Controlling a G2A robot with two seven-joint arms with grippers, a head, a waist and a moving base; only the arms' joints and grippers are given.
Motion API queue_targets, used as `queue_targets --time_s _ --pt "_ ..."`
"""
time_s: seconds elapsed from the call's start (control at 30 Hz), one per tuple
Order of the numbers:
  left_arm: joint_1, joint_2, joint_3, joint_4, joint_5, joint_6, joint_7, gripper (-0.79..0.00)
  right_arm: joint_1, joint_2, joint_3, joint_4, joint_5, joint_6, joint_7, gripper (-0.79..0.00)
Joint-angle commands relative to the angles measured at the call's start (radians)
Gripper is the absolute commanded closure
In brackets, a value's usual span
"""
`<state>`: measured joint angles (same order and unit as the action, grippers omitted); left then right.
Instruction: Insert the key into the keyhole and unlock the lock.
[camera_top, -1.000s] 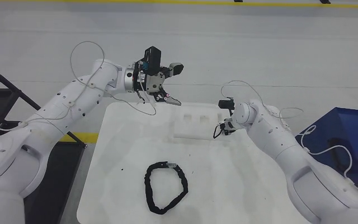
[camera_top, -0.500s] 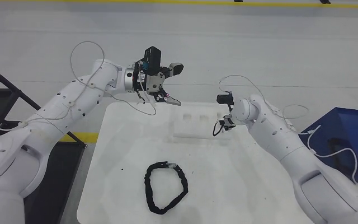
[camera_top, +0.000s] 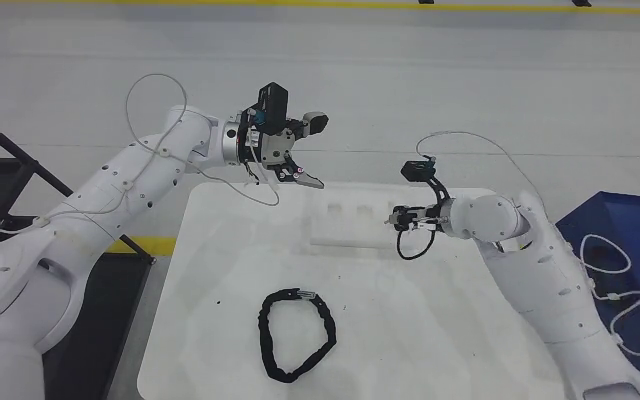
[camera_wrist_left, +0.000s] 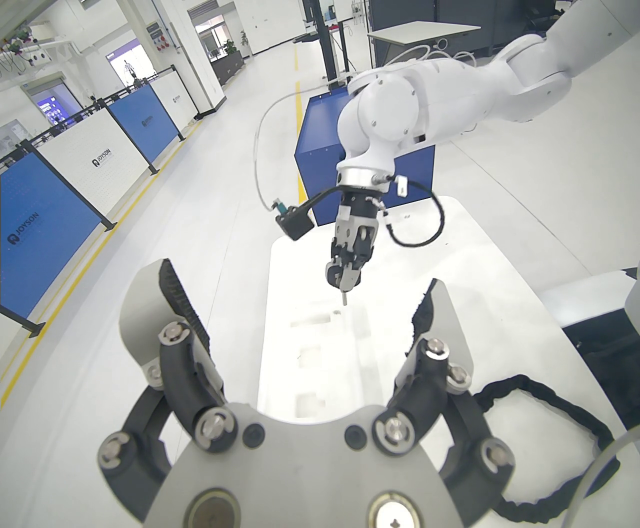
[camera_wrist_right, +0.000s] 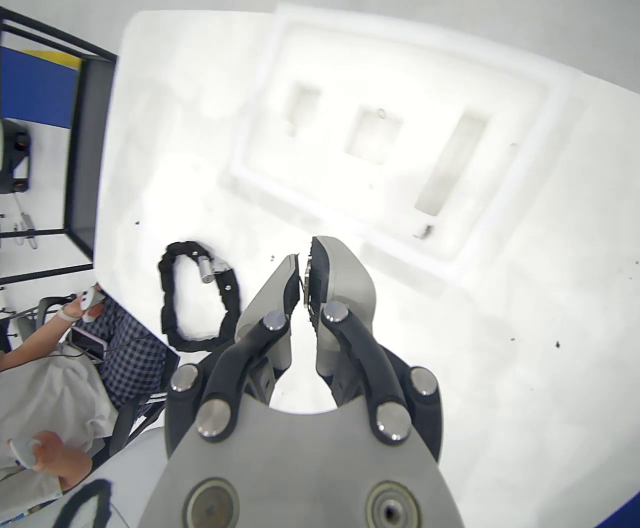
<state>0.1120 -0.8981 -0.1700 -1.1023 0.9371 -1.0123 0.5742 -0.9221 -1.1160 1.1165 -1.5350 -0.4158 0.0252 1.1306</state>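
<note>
The right gripper (camera_wrist_right: 304, 260) is clamping its two pads together on the key (camera_wrist_left: 344, 299) — a thin metal blade is poking out below the fingertips, pointing down. It is hanging over one end of the white foam tray (camera_top: 345, 237), with the key tip well above the tray and not touching it. The tray is lying near the far edge of the white table (camera_top: 450, 330), and its shallow rectangular recesses are facing up.

The lock (camera_top: 295, 335) is resting flat on the table nearer the front edge, well apart from the tray and from both grippers. It is a black sleeved chain curled into a closed loop, and its metal cylinder (camera_wrist_right: 205, 267) is sitting at the end of the loop nearest the tray. Whether the keyhole is facing up cannot be told.

The left gripper (camera_top: 312, 152) is hovering above the table's far left corner — its fingers are spread wide with nothing between them, and it is pointing across the table towards the right gripper.
</note>
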Motion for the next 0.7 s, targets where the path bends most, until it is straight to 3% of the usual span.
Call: queue_targets --time_s 0.0,0.23,0.5,0.67 --pt "0.0 0.0 0.0 0.0 0.0 0.0 0.0 -0.785 -0.056 0.012 0.065 -0.057 0.05 -0.032 -0.01 0.0" --pt "0.0 0.0 0.0 0.0 0.0 0.0 0.0 -0.785 -0.196 0.036 0.218 -0.166 0.201 -0.102 -0.054 0.0" --pt "0.0 0.0 0.0 0.0 0.0 0.0 0.0 -0.785 -0.28 0.041 0.312 -0.124 0.438 -0.191 -0.145 0.0" --pt "0.0 0.0 0.0 0.0 0.0 0.0 0.0 -0.785 -0.3 0.045 0.339 -0.111 0.467 -0.218 -0.174 0.0"
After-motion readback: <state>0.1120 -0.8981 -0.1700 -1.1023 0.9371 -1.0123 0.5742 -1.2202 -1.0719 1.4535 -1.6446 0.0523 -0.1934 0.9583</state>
